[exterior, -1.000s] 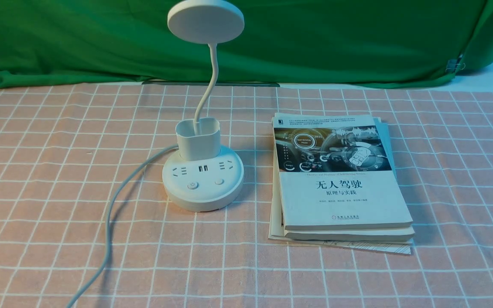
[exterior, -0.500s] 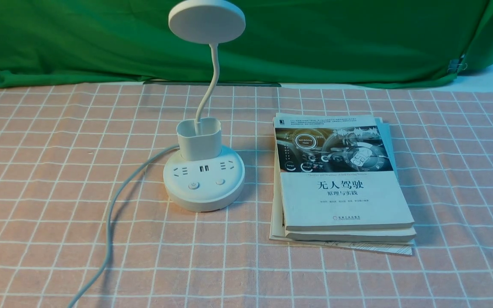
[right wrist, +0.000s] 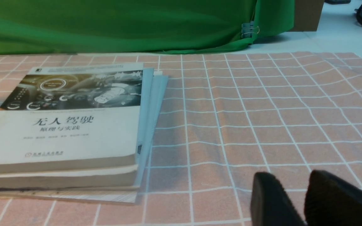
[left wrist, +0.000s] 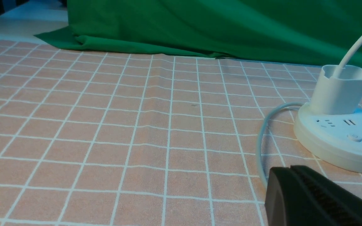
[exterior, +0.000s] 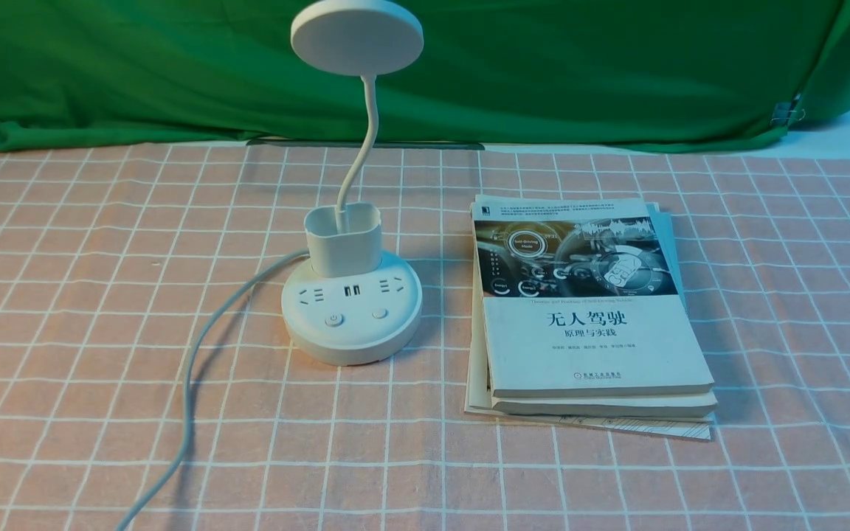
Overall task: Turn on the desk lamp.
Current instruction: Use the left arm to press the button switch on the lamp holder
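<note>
The left jaws [left wrist: 290,168] are pressed together at the lower right of the left wrist view, with the lamp's base at the right edge; in the right wrist view, the right jaws [right wrist: 289,175] stand slightly apart at lower right, books [right wrist: 61,125] at left; in the front view, the desk lamp [exterior: 351,306] stands left of centre on the checked surface [exterior: 137,295]
</note>
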